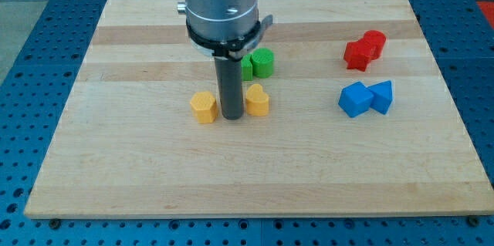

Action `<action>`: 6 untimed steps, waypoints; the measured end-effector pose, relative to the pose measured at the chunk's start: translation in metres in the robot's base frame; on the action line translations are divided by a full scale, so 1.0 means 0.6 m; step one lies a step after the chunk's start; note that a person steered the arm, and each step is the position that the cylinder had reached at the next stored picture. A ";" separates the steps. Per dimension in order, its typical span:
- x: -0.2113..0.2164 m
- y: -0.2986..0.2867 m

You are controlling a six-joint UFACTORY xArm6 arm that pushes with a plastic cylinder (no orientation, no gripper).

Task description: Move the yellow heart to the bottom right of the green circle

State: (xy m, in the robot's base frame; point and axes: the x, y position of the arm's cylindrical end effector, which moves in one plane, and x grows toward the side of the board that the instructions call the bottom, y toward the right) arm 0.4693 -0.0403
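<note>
The yellow heart [257, 100] lies just below the green circle [263, 62] near the board's middle. My tip [231, 116] rests on the board, touching or nearly touching the heart's left side. A second yellow block [203, 107], roughly hexagonal, lies just left of the tip. Another green block [247, 67] sits against the green circle's left, partly hidden behind the rod.
Two red blocks [364, 50] sit together at the upper right. A blue block [355, 99] and a blue triangular block [382, 96] lie side by side below them. The wooden board [116, 169] sits on a blue perforated table.
</note>
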 end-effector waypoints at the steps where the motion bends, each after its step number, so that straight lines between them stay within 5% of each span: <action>1: -0.023 0.010; 6: 0.021 0.145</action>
